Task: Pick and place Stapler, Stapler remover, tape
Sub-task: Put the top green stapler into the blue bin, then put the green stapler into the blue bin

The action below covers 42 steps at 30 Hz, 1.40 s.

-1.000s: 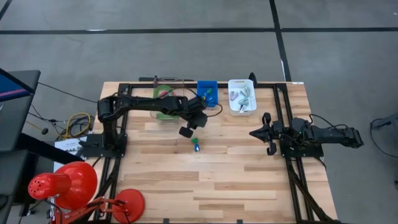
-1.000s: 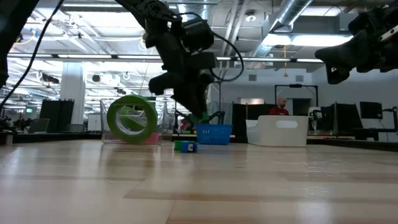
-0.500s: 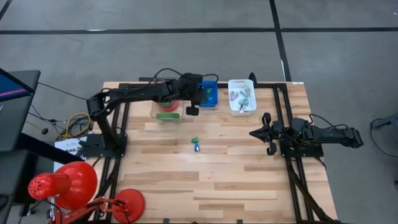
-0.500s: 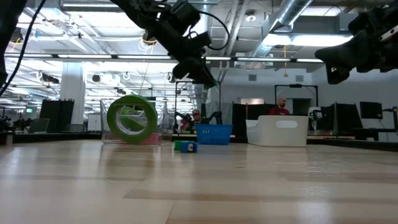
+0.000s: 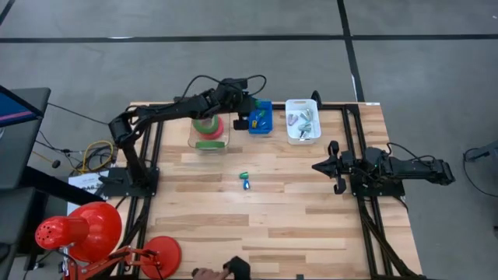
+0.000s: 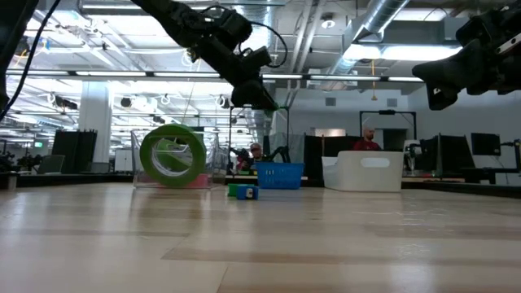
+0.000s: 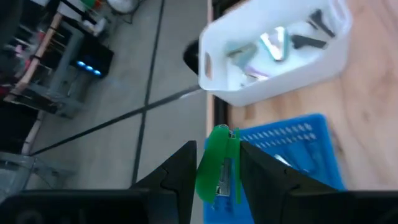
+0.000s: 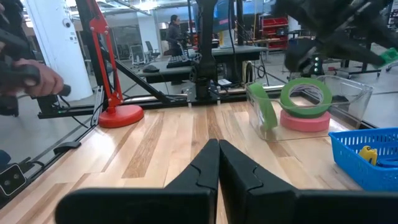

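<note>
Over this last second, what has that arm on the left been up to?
The left tool, gripping a small green stapler, swung from mid-table toward the back and now hovers at the blue basket. The green-and-blue piece on the table, the tape rolls and the right tool, shut, stayed put.

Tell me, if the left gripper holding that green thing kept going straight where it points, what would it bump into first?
Probably the blue basket: the left gripper, shut on a green stapler, points over its rim. Depth is unclear; the white bin lies beyond.
</note>
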### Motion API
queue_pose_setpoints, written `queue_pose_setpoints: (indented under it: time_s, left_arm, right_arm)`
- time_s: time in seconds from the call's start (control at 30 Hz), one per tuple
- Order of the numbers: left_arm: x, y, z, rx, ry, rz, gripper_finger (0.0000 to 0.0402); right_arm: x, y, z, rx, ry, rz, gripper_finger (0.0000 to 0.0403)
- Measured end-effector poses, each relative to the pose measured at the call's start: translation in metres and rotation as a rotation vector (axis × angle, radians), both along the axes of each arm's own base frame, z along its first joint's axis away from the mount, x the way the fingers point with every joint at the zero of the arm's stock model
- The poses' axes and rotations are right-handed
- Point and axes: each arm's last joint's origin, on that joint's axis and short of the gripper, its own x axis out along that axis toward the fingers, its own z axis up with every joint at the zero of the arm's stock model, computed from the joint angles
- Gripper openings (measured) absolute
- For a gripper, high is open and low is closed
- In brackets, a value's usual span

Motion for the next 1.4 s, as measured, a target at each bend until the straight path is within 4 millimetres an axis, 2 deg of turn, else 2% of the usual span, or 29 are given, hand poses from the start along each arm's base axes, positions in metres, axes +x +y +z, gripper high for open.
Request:
queue_pose_setpoints:
  time_s: [0.27, 0.43, 0.67, 1.0, 1.1, 1.23, 1.4]
  left_arm:
    - [0.000, 0.029, -0.020, -0.015, -0.037, 0.016, 0.0108]
    - [0.006, 0.039, -0.040, -0.030, -0.037, 0.013, 0.0108]
    - [0.013, 0.042, -0.060, -0.046, -0.013, 0.010, 0.0108]
    - [0.014, 0.041, -0.061, -0.043, -0.020, 0.008, 0.0111]
    - [0.014, 0.041, -0.061, -0.055, -0.027, 0.016, 0.0129]
    - [0.014, 0.041, -0.061, -0.074, -0.037, 0.030, 0.0171]
    - [0.015, 0.040, -0.061, -0.096, -0.052, 0.119, 0.0221]
  right_arm:
    - [0.000, 0.000, 0.000, 0.000, 0.000, 0.000, 0.0000]
    - [0.000, 0.000, 0.000, 0.000, 0.000, 0.000, 0.0000]
    - [0.000, 0.000, 0.000, 0.000, 0.000, 0.000, 0.0000]
    - [0.000, 0.000, 0.000, 0.000, 0.000, 0.000, 0.0000]
    - [0.000, 0.000, 0.000, 0.000, 0.000, 0.000, 0.0000]
    - [0.000, 0.000, 0.000, 0.000, 0.000, 0.000, 0.0000]
    - [0.000, 0.000, 0.000, 0.000, 0.000, 0.000, 0.0000]
